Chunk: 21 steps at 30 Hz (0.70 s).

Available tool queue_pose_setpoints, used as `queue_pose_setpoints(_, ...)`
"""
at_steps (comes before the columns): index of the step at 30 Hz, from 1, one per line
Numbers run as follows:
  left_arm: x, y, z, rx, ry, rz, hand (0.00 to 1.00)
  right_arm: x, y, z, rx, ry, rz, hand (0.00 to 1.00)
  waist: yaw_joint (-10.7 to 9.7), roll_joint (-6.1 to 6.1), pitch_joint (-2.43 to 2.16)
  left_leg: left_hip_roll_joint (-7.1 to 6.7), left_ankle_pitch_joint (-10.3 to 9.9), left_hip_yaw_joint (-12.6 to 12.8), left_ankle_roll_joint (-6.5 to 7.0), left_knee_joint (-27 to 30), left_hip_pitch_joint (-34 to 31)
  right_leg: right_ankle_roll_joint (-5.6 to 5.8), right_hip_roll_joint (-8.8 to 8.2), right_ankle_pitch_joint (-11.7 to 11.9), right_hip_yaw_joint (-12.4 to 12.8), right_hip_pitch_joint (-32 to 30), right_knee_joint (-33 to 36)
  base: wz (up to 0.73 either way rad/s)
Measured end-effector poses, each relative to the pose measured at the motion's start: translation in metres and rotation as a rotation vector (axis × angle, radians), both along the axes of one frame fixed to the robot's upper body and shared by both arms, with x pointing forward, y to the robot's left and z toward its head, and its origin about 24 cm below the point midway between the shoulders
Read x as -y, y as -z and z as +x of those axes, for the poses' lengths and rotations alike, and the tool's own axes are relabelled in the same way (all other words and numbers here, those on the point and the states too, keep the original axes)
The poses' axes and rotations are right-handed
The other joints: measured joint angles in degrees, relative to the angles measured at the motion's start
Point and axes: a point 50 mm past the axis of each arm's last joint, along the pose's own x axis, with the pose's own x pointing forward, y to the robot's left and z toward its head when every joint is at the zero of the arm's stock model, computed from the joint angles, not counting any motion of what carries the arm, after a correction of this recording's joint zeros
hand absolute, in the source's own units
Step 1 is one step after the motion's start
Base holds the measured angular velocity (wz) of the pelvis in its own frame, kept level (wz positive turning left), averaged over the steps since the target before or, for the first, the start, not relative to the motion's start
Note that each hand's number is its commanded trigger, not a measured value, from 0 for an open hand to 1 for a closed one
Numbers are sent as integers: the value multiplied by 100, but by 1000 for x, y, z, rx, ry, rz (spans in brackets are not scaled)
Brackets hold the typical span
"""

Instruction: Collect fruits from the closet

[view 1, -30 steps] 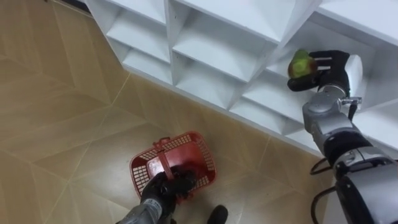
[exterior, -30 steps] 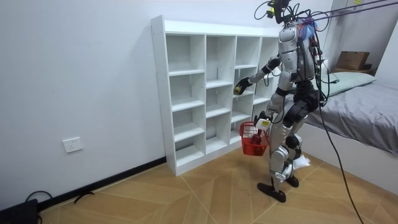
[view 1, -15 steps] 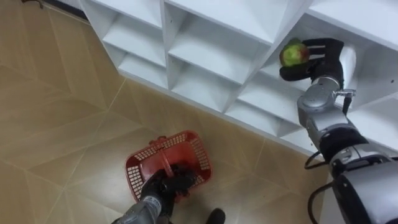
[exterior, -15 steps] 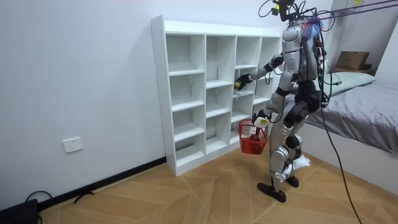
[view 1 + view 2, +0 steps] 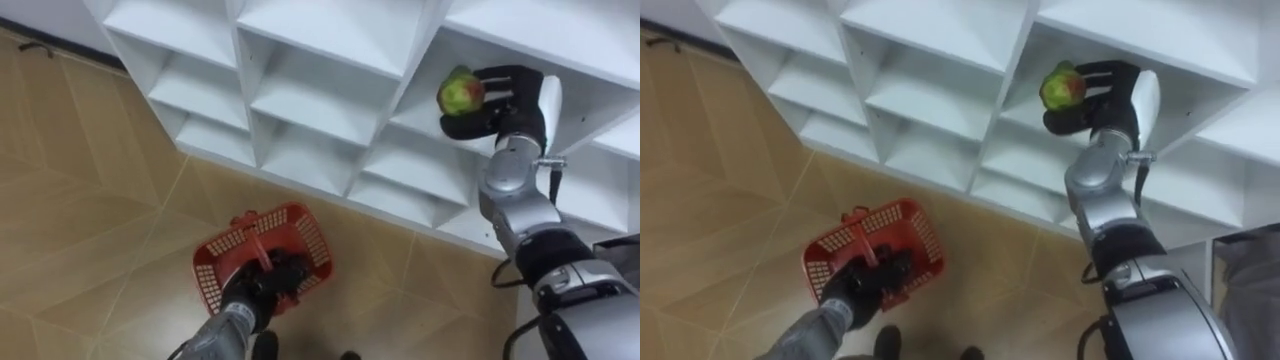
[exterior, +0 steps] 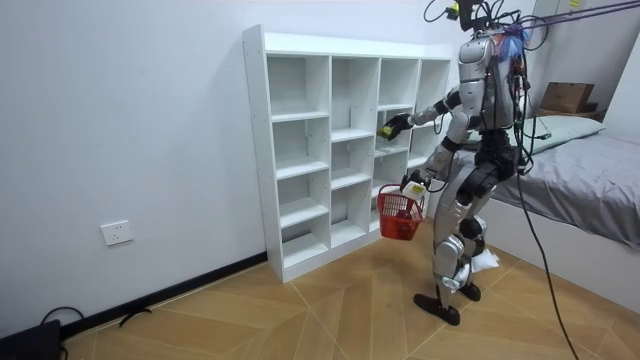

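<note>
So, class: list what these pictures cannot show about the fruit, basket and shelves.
1. Inside the basket: eye views, left hand on the handle covers the middle.
2. Underside of the fruit: right hand curls round it.
3. Kind of fruit: room view, too small.
4. Right end of the shelf unit: cut off in eye views, behind the robot in room view.
</note>
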Motion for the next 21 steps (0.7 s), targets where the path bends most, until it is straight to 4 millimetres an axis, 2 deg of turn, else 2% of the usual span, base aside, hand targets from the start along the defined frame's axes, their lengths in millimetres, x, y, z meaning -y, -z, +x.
queue_pose_setpoints(2, 0, 0, 0, 2, 3, 8, 100, -2, 7, -8, -1, -10, 32, 100, -33, 17, -33, 4, -1, 8, -1, -20, 122, 5, 6, 4, 12, 129, -44, 0)
queue_pose_setpoints(3, 1, -2, 0, 13, 2, 5, 100, -2, 13, -14, -9, -22, 42, 100, -101, 11, -95, 4, -1, 11, -3, -26, 160, 7, 15, 2, 14, 164, -64, 0)
queue_pose_setpoints(5, 2, -7, 0, 40, 1, -4, 100, -4, 21, -23, -21, -49, 50, 100, -179, 15, -116, -10, 1, 37, -6, -61, 291, 22, 69, 10, 50, 302, -154, -2)
queue_pose_setpoints(7, 3, -9, -1, 49, -3, -13, 100, -7, 30, -32, -39, -66, 50, 100, -203, 6, -161, -10, 7, 42, -11, -153, 450, 36, 91, 21, 73, 451, -252, -8)
queue_pose_setpoints(14, 8, -10, -1, 57, 15, -17, 100, -26, 49, -62, -80, -204, 41, 100, -423, 4, -198, -30, 34, 57, -36, -381, 864, 40, 147, 82, 106, 873, -479, -1)
queue_pose_setpoints(19, 12, -19, 2, 92, 7, -35, 100, -40, 64, -78, -128, -245, 91, 100, -497, 86, -251, -29, 33, 57, -38, -452, 939, 43, 161, 87, 128, 947, -556, -3)
queue_pose_setpoints(21, 16, -23, 3, 110, 10, -46, 100, -45, 70, -83, -153, -272, 92, 100, -499, 139, -251, -22, 33, 71, -37, -486, 1010, 44, 161, 87, 146, 991, -557, -5)
